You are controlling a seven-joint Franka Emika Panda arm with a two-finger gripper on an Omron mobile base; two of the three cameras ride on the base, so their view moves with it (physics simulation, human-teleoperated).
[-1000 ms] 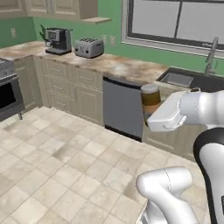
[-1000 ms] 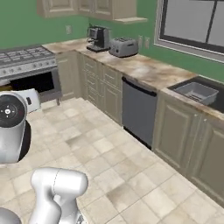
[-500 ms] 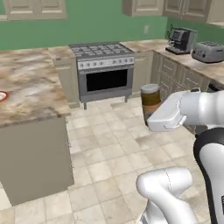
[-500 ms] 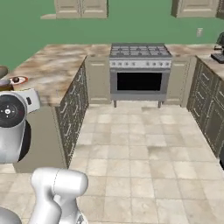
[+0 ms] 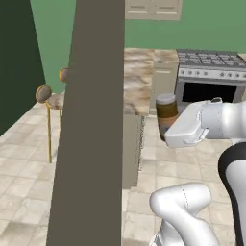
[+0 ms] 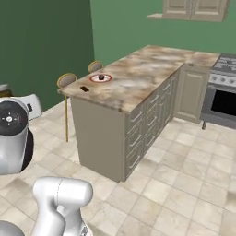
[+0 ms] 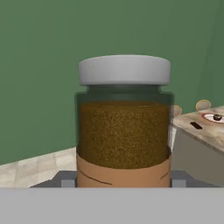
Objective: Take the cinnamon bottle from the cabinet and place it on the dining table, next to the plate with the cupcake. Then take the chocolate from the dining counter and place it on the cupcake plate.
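The cinnamon bottle [image 7: 124, 131] is a clear jar of brown powder with a grey lid and a tan label. It stands upright in my gripper [image 7: 124, 177], which is shut on its lower part. In the left base view the bottle [image 5: 166, 111] is held out in front of the arm by the gripper [image 5: 169, 130], at about counter height. On the marble dining counter [image 6: 138, 80] lies a red-rimmed plate with the cupcake [image 6: 101, 78]. The small dark chocolate [image 6: 84, 88] lies near that counter's corner. Both also show past the bottle, the plate [image 7: 214, 117] and the chocolate [image 7: 196, 125].
A wide dark brown upright band [image 5: 93, 125] stands close before the left base camera and hides much of the counter. Two round-backed stools [image 6: 67, 80] [image 6: 95, 66] stand at the counter's far side. A stove [image 6: 225, 94] is at the right. The tiled floor [image 6: 184, 170] lies open beside the counter.
The whole picture has swung from the sink and dishwasher, past the stove, to the dining counter, so the camera moved. The bottle stays gripped the same way.
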